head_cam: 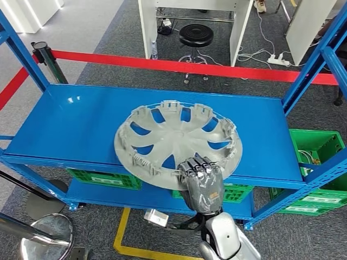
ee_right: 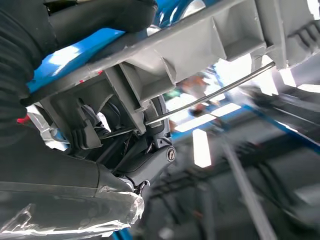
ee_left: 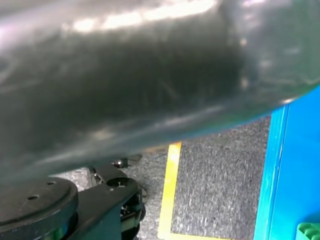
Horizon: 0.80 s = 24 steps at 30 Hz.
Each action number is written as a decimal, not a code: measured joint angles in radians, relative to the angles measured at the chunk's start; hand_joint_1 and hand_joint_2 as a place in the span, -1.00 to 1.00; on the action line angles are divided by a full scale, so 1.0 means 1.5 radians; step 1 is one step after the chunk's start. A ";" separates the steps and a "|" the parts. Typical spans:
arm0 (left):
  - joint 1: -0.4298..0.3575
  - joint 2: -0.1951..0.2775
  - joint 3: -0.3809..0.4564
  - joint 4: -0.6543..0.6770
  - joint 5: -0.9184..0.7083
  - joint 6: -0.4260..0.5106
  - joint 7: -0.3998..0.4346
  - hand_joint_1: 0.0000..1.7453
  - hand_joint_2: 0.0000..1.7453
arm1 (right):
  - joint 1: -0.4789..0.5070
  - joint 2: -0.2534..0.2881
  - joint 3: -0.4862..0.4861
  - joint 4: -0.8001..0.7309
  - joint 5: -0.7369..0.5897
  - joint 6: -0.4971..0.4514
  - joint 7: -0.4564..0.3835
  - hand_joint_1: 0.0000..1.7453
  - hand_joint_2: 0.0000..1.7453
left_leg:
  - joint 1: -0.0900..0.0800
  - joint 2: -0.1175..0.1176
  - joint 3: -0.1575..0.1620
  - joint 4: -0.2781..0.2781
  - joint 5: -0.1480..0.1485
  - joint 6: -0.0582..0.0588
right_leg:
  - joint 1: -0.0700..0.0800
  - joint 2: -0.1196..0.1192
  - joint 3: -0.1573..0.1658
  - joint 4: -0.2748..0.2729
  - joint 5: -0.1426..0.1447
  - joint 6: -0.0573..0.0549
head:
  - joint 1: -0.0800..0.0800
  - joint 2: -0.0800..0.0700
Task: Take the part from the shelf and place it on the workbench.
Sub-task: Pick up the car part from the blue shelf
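The part is a round grey wheel cover (head_cam: 175, 138) with curved spokes. It lies face down on the blue shelf board (head_cam: 74, 124), its near rim jutting over the board's front edge. My right hand (head_cam: 203, 181) grips that near rim, with its fingers curled over the top of it. In the right wrist view the rim's clip blocks (ee_right: 196, 47) and a thin wire ring pass just above my hand's dark fingers (ee_right: 102, 15), which wrap the edge. My left arm (head_cam: 29, 230) hangs low at the left.
Blue uprights (head_cam: 315, 59) stand at the shelf's ends. Green crates (head_cam: 106, 179) sit on the lower board, and another crate (head_cam: 319, 146) stands at the right. A red barrier tape (head_cam: 184, 66) runs behind the shelf. A yellow floor line (ee_left: 170, 195) lies before it.
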 joint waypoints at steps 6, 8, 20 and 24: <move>0.000 -0.001 0.000 0.000 -0.002 0.024 -0.009 -1.00 1.00 | 0.054 0.058 -0.056 -0.098 0.000 0.000 -0.145 1.00 1.00 | 0.000 0.000 0.000 0.000 0.000 0.000 | 0.000 0.000 0.000 0.000 0.000 0.000 | 0.000 0.000; 0.000 -0.001 0.000 0.000 -0.002 0.025 -0.010 -1.00 1.00 | 0.061 0.067 -0.068 -0.118 0.001 0.000 -0.151 1.00 1.00 | 0.000 0.000 0.000 0.000 0.000 0.000 | 0.000 0.000 0.000 0.000 0.000 0.000 | 0.000 0.000; 0.000 -0.002 0.000 0.000 -0.007 0.033 -0.012 -1.00 1.00 | 0.085 0.092 -0.111 -0.174 0.000 0.000 -0.187 0.97 1.00 | 0.000 0.000 0.000 0.000 0.000 0.000 | -0.001 0.000 0.000 0.000 0.000 0.000 | 0.000 0.000; 0.000 -0.002 0.000 0.000 -0.016 0.041 -0.015 -1.00 1.00 | 0.089 0.097 -0.115 -0.203 0.001 0.000 -0.206 0.86 1.00 | 0.000 0.000 0.000 0.000 0.000 0.000 | 0.000 0.000 -0.001 0.000 0.000 0.000 | 0.000 0.000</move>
